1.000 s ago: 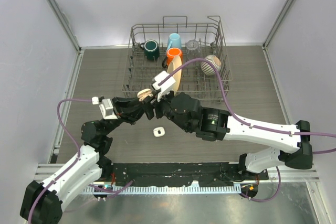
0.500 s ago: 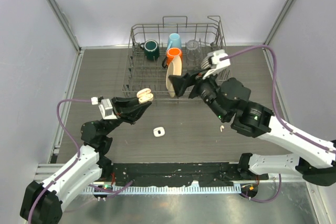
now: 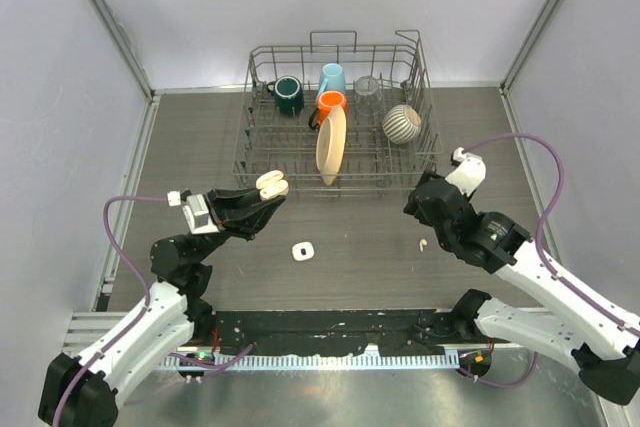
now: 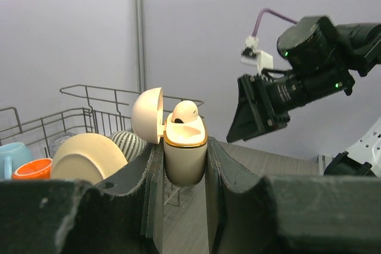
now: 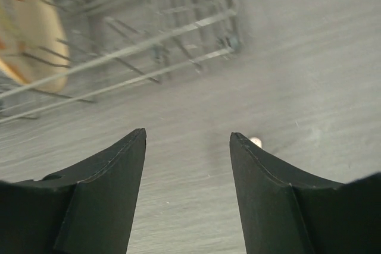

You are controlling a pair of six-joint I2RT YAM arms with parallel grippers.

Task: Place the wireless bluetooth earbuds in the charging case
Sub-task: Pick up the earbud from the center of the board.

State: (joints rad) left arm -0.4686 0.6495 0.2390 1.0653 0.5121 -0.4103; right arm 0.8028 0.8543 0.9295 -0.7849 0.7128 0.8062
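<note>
My left gripper [image 3: 268,197] is shut on a cream charging case [image 3: 270,183] and holds it upright above the table with its lid open. In the left wrist view the case [image 4: 184,162] sits between my fingers, and one white earbud [image 4: 184,111] rests in it. Another white earbud [image 3: 424,244] lies on the table at the right. My right gripper [image 3: 414,207] is open and empty still well above it. In the right wrist view [image 5: 187,135] this earbud [image 5: 256,141] peeks out behind the right fingertip. No other earbuds show.
A wire dish rack [image 3: 262,162] stands at the back with a green mug [image 3: 289,95], a blue mug [image 3: 332,77], an orange mug [image 3: 332,102], a beige plate [image 3: 331,142] and a striped bowl [image 3: 401,123]. A small white square object [image 3: 302,251] lies mid-table.
My right arm has swung from the case at the left gripper back to the right and down toward the loose earbud. The left gripper has kept hold of the case.
</note>
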